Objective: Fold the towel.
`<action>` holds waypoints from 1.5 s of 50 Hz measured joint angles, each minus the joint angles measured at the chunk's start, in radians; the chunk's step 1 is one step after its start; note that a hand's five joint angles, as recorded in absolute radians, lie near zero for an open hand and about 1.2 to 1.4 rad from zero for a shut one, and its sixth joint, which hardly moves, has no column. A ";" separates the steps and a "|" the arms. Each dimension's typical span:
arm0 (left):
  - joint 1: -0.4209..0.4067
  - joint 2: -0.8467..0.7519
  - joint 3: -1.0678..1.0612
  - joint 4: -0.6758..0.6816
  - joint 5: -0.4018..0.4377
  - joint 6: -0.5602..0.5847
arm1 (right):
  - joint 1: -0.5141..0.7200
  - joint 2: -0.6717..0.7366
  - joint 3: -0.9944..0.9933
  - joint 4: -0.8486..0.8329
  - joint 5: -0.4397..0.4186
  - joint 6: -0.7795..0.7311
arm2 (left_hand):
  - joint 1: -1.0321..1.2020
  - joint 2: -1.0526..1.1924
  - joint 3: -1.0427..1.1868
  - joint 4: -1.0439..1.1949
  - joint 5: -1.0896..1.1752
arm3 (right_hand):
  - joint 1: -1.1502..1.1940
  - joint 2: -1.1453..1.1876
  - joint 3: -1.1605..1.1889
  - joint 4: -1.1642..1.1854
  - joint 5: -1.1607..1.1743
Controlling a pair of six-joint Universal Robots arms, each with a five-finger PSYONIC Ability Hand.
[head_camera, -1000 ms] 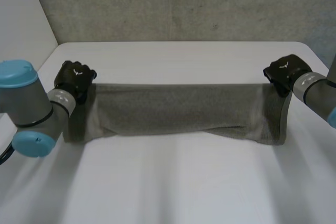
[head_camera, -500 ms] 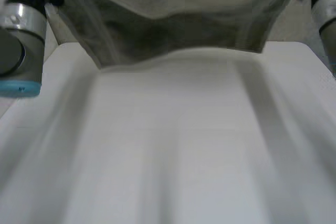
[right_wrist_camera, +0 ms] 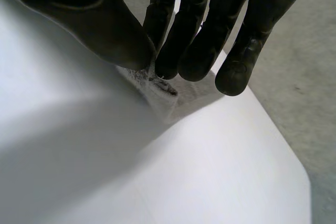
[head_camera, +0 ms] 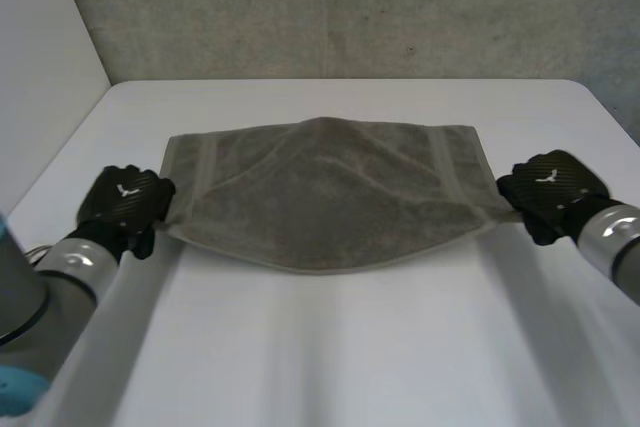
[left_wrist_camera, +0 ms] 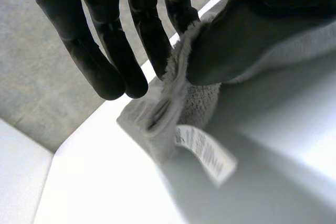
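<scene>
A grey-brown towel [head_camera: 320, 192] lies spread across the middle of the white table [head_camera: 330, 347], its near edge sagging forward in a curve. My left hand [head_camera: 122, 205] is at the towel's near left corner. In the left wrist view the thumb and fingers [left_wrist_camera: 152, 40] pinch the towel's edge [left_wrist_camera: 173, 108], and a white label [left_wrist_camera: 205, 153] hangs below it. My right hand [head_camera: 550, 187] is at the near right corner. There the thumb and fingers [right_wrist_camera: 199, 35] pinch a small tip of towel [right_wrist_camera: 157, 90] just above the table.
A grey concrete wall [head_camera: 350, 7] stands behind the table's far edge, and a white panel [head_camera: 40, 67] rises at the left. Bare tabletop lies in front of the towel and on both sides of it.
Both hands swung the towel up off the table and brought it down nearer to me. It now lies spread wide instead of hanging as a narrow band.
</scene>
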 measured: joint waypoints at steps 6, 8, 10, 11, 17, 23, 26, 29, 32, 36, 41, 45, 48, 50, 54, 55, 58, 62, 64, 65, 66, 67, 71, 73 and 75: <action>0.064 0.198 -0.093 -0.026 0.017 -0.002 | -0.076 -0.166 0.036 0.091 -0.032 -0.007 | 0.000 0.000 0.000 0.000 0.000 | 0.000 0.000 0.000 0.000 0.000; 0.088 0.273 -0.110 -0.042 0.034 -0.008 | -0.105 -0.212 0.025 0.154 -0.056 -0.010 | 0.000 0.000 0.000 0.000 0.000 | 0.000 0.000 0.000 0.000 0.000; 0.105 0.319 -0.117 -0.056 0.055 -0.015 | -0.125 -0.234 0.006 0.209 -0.078 -0.015 | 0.000 0.000 0.000 0.000 0.000 | 0.000 0.000 0.000 0.000 0.000; 0.108 0.326 -0.117 -0.059 0.061 -0.016 | -0.129 -0.235 0.000 0.220 -0.084 -0.017 | 0.000 0.000 0.000 0.000 0.000 | 0.000 0.000 0.000 0.000 0.000; 0.120 0.286 -0.081 -0.066 0.125 -0.026 | -0.152 -0.137 -0.104 0.305 -0.121 -0.043 | 0.000 0.000 0.000 0.000 0.000 | 0.000 0.000 0.000 0.000 0.000; 0.063 0.022 0.072 -0.061 0.117 -0.019 | -0.121 0.099 -0.281 0.322 -0.085 -0.050 | 0.000 0.000 0.000 0.000 0.000 | 0.000 0.000 0.000 0.000 0.000; 0.033 -0.097 0.156 -0.062 0.086 -0.017 | -0.091 0.198 -0.361 0.321 -0.053 -0.048 | 0.000 0.000 0.000 0.000 0.000 | 0.000 0.000 0.000 0.000 0.000; 0.005 -0.233 0.272 -0.063 0.030 -0.015 | -0.048 0.317 -0.466 0.311 -0.001 -0.044 | 0.000 0.000 0.001 0.000 0.000 | 0.000 0.000 0.000 0.000 0.000; -0.013 -0.352 0.392 -0.063 -0.030 -0.014 | -0.006 0.424 -0.568 0.283 0.055 -0.037 | 0.000 0.000 0.001 0.000 0.000 | 0.000 0.000 0.000 0.000 0.000; -0.030 -0.463 0.525 -0.062 -0.085 -0.011 | 0.035 0.523 -0.663 0.189 0.104 -0.012 | 0.000 0.000 0.001 0.000 0.000 | 0.000 0.000 0.000 0.000 0.000; -0.043 -0.566 0.665 -0.058 -0.126 0.003 | 0.063 0.590 -0.718 0.012 0.133 0.036 | 0.000 0.000 0.001 0.000 0.000 | 0.000 0.000 0.000 0.000 0.000; -0.049 -0.628 0.753 -0.052 -0.150 0.026 | 0.084 0.626 -0.751 -0.107 0.153 0.063 | 0.000 0.000 0.001 0.000 0.000 | 0.000 0.000 0.000 0.000 0.000; -0.057 -0.668 0.812 -0.044 -0.168 0.047 | 0.100 0.657 -0.787 -0.165 0.172 0.072 | 0.000 0.000 0.001 0.000 0.000 | 0.000 0.000 0.000 0.000 0.000; -0.063 -0.692 0.847 -0.035 -0.179 0.059 | 0.111 0.682 -0.821 -0.188 0.182 0.074 | 0.000 0.000 0.001 0.000 0.000 | 0.000 0.000 0.000 0.000 0.000; -0.070 -0.725 0.897 -0.015 -0.195 0.071 | 0.125 0.734 -0.895 -0.197 0.192 0.072 | 0.000 0.000 0.001 0.000 0.000 | 0.000 0.000 0.000 0.000 0.000; -0.071 -0.729 0.903 -0.013 -0.196 0.071 | 0.127 0.742 -0.905 -0.197 0.193 0.072 | 0.000 0.000 0.001 0.000 0.000 | 0.000 0.000 0.000 0.000 0.000; -0.072 -0.750 0.927 -0.004 -0.202 0.073 | 0.133 0.778 -0.956 -0.194 0.195 0.070 | 0.000 0.000 0.001 0.000 0.000 | 0.000 0.000 0.000 0.000 0.000; -0.073 -0.774 0.949 0.000 -0.204 0.072 | 0.138 0.824 -1.014 -0.189 0.194 0.068 | 0.000 0.000 0.001 0.000 0.000 | 0.000 0.000 0.000 0.000 0.000; -0.073 -0.782 0.954 0.001 -0.203 0.072 | 0.139 0.847 -1.037 -0.187 0.195 0.066 | -0.019 -0.009 -0.009 -0.010 -0.010 | -0.008 -0.007 -0.007 -0.008 -0.009; -0.073 -0.784 0.954 0.001 -0.203 0.072 | 0.140 0.853 -1.041 -0.186 0.195 0.065 | -0.077 -0.079 -0.081 -0.083 -0.082 | -0.089 -0.090 -0.087 -0.092 -0.098; -0.073 -0.787 0.952 0.001 -0.202 0.071 | 0.141 0.863 -1.047 -0.185 0.197 0.063 | -0.236 -0.236 -0.241 -0.250 -0.242 | -0.270 -0.278 -0.270 -0.273 -0.271; -0.074 -0.788 0.949 0.002 -0.200 0.071 | 0.142 0.872 -1.051 -0.183 0.199 0.062 | -0.434 -0.438 -0.447 -0.461 -0.443 | -0.370 -0.380 -0.372 -0.363 -0.384; -0.083 -0.779 0.925 0.011 -0.197 0.067 | 0.152 0.888 -1.039 -0.182 0.228 0.047 | -1.061 -1.079 -1.124 -1.115 -1.109 | -0.903 -0.908 -0.895 -0.900 -0.965; -0.092 -0.760 0.904 0.024 -0.198 0.064 | 0.158 0.881 -1.014 -0.186 0.257 0.037 | -1.199 -1.230 -1.277 -1.245 -1.264 | -1.073 -1.083 -1.075 -1.081 -1.131; -0.098 -0.732 0.877 0.042 -0.199 0.060 | 0.163 0.862 -0.983 -0.192 0.279 0.030 | -1.208 -1.254 -1.298 -1.257 -1.299 | -1.099 -1.096 -1.096 -1.089 -1.133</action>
